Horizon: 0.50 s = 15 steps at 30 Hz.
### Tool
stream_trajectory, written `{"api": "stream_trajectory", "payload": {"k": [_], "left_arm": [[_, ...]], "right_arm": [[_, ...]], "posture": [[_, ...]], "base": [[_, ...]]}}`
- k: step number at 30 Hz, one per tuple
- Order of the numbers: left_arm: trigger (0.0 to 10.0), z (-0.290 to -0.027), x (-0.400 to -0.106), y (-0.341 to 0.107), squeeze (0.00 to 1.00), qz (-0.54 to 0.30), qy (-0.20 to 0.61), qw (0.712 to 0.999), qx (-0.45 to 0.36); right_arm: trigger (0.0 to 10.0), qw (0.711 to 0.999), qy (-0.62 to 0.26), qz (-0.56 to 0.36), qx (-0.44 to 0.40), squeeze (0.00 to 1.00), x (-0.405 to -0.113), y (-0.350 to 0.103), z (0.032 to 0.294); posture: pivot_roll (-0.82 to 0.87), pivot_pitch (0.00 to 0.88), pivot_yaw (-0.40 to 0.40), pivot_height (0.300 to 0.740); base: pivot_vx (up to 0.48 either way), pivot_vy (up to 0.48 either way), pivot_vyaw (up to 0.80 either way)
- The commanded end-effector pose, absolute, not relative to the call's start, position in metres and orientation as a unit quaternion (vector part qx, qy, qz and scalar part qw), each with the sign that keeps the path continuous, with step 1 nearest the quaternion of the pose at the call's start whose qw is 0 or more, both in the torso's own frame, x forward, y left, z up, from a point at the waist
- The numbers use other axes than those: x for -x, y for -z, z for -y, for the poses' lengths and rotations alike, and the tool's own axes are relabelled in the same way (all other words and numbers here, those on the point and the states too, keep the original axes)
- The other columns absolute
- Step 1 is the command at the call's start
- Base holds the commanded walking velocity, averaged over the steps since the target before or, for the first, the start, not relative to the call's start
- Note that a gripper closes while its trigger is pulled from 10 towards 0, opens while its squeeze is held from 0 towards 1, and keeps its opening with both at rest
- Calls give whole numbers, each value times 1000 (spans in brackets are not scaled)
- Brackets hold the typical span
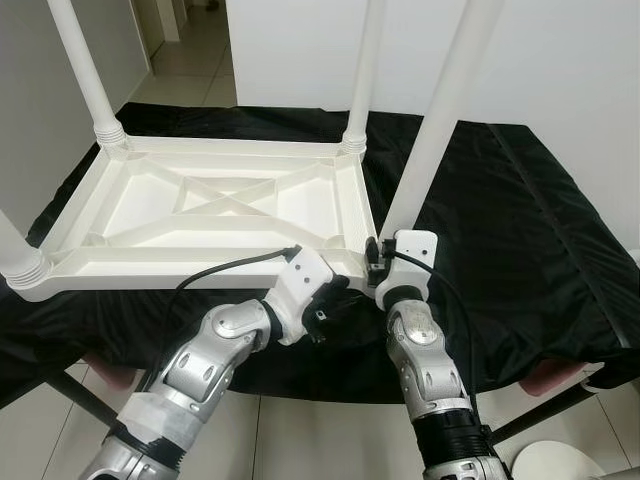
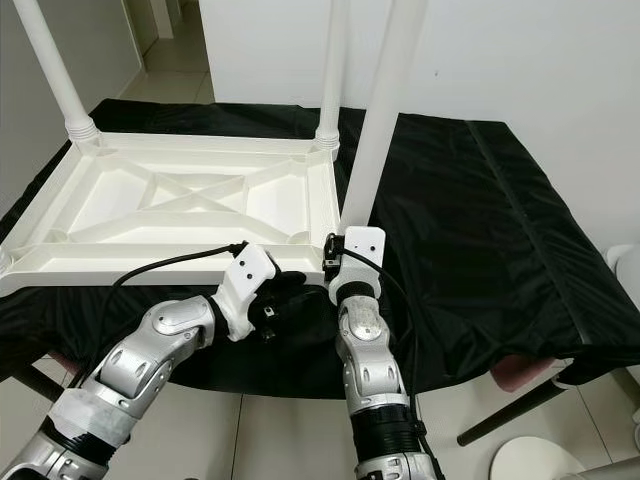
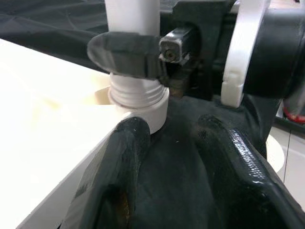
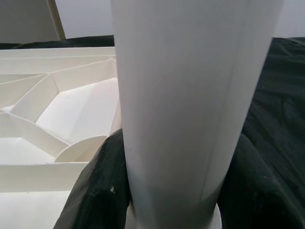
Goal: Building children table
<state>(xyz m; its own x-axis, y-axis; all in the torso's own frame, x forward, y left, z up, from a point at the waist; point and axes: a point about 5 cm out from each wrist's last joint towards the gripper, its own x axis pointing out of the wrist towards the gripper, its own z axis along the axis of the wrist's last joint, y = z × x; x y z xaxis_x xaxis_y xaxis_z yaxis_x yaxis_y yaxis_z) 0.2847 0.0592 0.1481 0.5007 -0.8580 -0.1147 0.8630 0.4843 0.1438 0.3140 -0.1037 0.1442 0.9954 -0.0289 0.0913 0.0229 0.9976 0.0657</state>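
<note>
A white plastic children's table point(image 1: 180, 265) lies upside down on a black cloth point(image 1: 520, 220), its ribbed underside facing up. White legs stand at the far left point(image 1: 85, 70), far right point(image 1: 365, 70) and near left point(image 1: 15, 255) corners. My right gripper point(image 4: 176, 157) is shut on the base of the near right leg point(image 1: 445, 120), one black finger point(image 4: 95, 191) on each side. My left gripper point(image 3: 172, 121) is open just below that corner, with only cloth between its fingers point(image 3: 128, 162). The leg's threaded collar point(image 3: 138, 102) sits in the corner socket.
The cloth hangs over the near edge of the work surface point(image 1: 330, 380), above a tiled floor. A round white object point(image 1: 555, 460) stands on the floor at lower right. A white wall point(image 1: 290, 50) stands behind, and a doorway point(image 1: 190, 40) opens at the far left.
</note>
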Motion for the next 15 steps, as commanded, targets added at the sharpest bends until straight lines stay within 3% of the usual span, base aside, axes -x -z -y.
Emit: {"api": "stream_trajectory", "payload": {"k": [1,4,5,9,10,13,14,15], "left_arm": [[10000,-60,-283,-146,0,-20,530,842,-92],[10000,-60,-283,-146,0,-20,530,843,-92],[10000,-60,-284,-147,0,-19,529,843,-93],[10000,-60,-284,-147,0,-17,528,844,-93],[10000,-60,-284,-147,0,-17,528,844,-93],[10000,-59,-283,-147,0,-17,528,844,-93],[10000,-59,-283,-147,0,-16,527,844,-92],[10000,-59,-283,-147,0,-16,527,845,-91]], "right_arm": [[10000,997,18,63,-43,165,-312,-152,107],[10000,997,16,64,-45,165,-312,-152,107],[10000,997,13,68,-43,1000,-311,-152,107],[10000,997,7,68,-38,1000,-308,-149,110],[10000,997,-4,63,-38,839,-308,-146,112],[10000,997,-11,59,-38,839,-308,-144,114],[10000,997,-25,58,-36,0,-307,-143,115],[10000,997,-34,58,-36,0,-307,-142,116]], "posture": [[-10,46,-15,740],[-10,46,-15,740],[-9,46,-14,740],[-10,49,-16,740],[-10,49,-16,740],[-10,49,-16,740],[-10,48,-17,740],[-10,48,-17,740]], "base": [[0,0,0],[0,0,0],[0,0,0],[0,0,0],[0,0,0],[0,0,0],[0,0,0],[0,0,0]]}}
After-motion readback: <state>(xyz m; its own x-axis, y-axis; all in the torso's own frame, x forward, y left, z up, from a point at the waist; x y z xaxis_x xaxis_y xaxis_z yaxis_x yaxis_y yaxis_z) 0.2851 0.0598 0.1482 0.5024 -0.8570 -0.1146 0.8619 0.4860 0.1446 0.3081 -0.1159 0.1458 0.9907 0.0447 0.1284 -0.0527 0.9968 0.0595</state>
